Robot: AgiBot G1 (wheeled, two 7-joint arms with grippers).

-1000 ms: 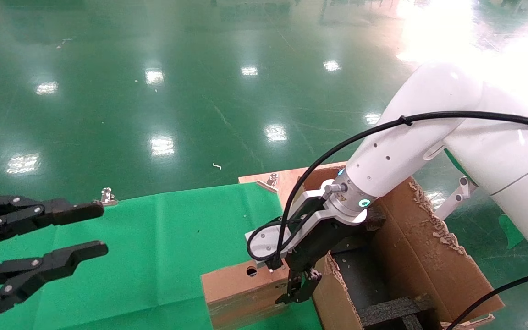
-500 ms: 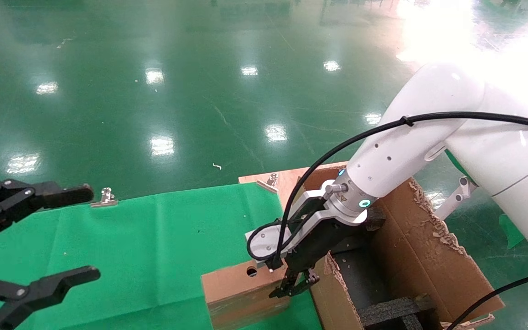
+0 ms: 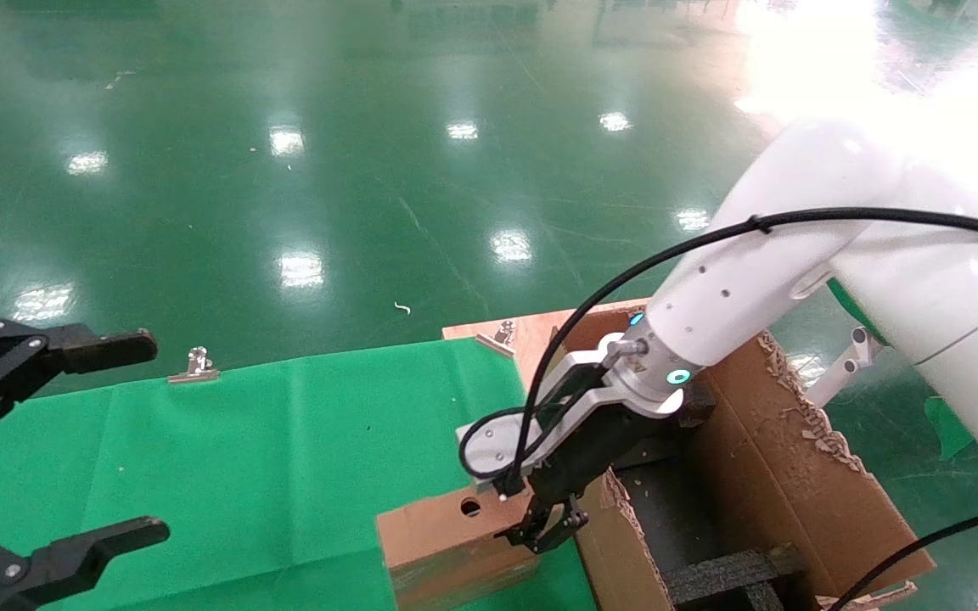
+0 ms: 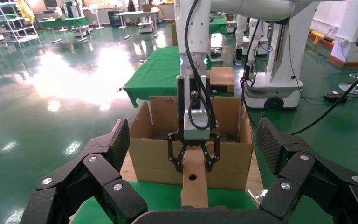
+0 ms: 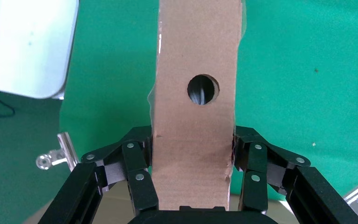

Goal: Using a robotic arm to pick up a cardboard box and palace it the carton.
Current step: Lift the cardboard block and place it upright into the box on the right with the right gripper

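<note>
One cardboard box (image 3: 455, 543), oblong, round hole up, lying on green cloth (image 3: 285, 458) just beside the carton (image 3: 761, 475), on the side toward the robot's left. Clamped at the end nearest the carton by the right gripper (image 3: 544, 533), fingers pressed flat against both long sides, seen plainly in the right wrist view (image 5: 193, 154). Not yet lifted by the white robotic arm (image 3: 761, 280), reaching over the carton's open top. Inside the carton, black foam inserts (image 3: 735, 573); along its walls, ragged torn flaps (image 3: 803, 407). Well away from the carton, left gripper (image 3: 56, 441) idle, spread wide, holding nothing.

Likely trouble: grip near one end only, so sagging or pivoting of the free end on lifting; catching on the torn wall or foam if raised too little before crossing over.
</note>
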